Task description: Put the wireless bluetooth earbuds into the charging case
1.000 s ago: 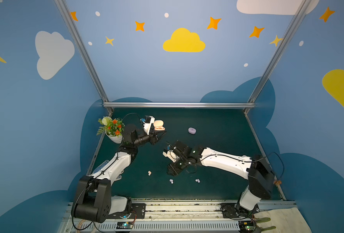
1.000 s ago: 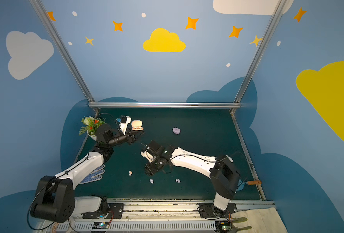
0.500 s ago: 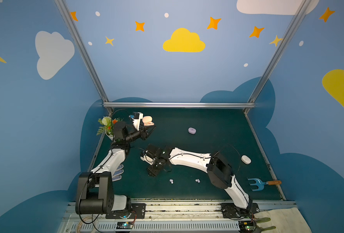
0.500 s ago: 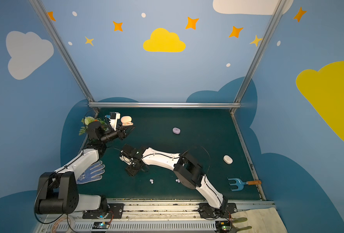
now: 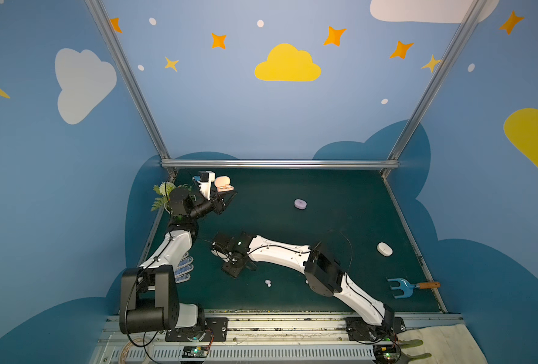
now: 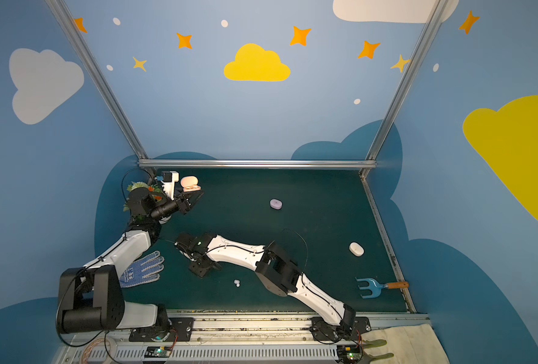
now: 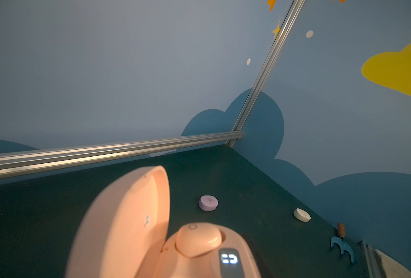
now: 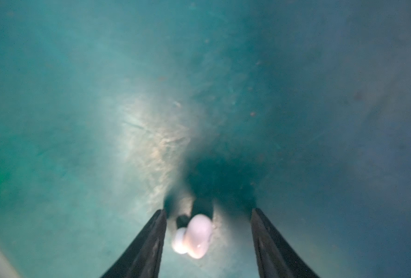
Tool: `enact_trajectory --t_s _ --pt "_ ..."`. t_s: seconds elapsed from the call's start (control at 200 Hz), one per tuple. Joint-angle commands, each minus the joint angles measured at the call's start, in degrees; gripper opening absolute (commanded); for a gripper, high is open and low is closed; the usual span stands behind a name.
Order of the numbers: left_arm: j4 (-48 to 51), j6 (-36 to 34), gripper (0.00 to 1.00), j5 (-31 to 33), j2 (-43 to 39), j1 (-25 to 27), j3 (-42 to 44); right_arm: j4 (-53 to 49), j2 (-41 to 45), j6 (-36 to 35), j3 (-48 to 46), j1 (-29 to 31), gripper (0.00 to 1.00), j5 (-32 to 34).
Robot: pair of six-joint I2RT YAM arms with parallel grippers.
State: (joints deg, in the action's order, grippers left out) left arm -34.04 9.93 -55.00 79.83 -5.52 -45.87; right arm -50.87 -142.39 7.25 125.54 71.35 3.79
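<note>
left gripper pinching open peach-pink charging case, just beside fake plant. one peach-pink earbud already seated in case. right gripper low over green mat, well apart from plant, jaws spread. pale pink earbud lies loose on mat between them, nearer one finger. white earbud even farther from plant.

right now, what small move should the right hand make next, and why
Probably close the right hand: the tiny pale pinkish bean-shaped earbud lies on the dark green mat between its open fingers, untouched and nearer one of them.
</note>
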Motion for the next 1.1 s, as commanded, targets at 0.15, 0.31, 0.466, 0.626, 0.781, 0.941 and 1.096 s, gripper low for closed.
enact_trajectory --t_s 0.15,0.31,0.466,0.626,0.781,0.941,1.096 --pt "-1.48 0.60 0.21 -1.31 -0.66 -0.19 -0.63 -5.81 0.64 2.59 -2.06 -0.82 0.59 9.52" --pt "-1.38 0.60 0.21 -1.51 -0.86 -0.12 -0.56 -3.80 5.85 5.15 -9.72 -3.25 0.58 12.29" --pt "-1.34 0.56 0.21 -1.73 -0.64 0.24 -0.41 -1.87 9.76 6.77 -14.77 -6.33 0.58 12.95" --pt "-1.12 0.44 0.21 -1.72 -0.60 0.53 -0.36 -0.29 12.78 5.88 -16.36 -7.30 0.58 11.38" --pt "-0.87 0.35 0.21 -1.68 -0.64 0.67 -0.45 3.77 15.44 4.90 -18.39 -6.46 0.58 6.01" --pt "-0.80 0.26 0.21 -1.69 -0.47 0.73 -0.45 5.56 15.12 4.59 -17.91 -4.79 0.58 3.08" --pt "-0.81 0.27 0.21 -1.72 -0.29 0.83 -0.62 5.36 13.40 3.50 -16.58 -3.43 0.58 1.31"
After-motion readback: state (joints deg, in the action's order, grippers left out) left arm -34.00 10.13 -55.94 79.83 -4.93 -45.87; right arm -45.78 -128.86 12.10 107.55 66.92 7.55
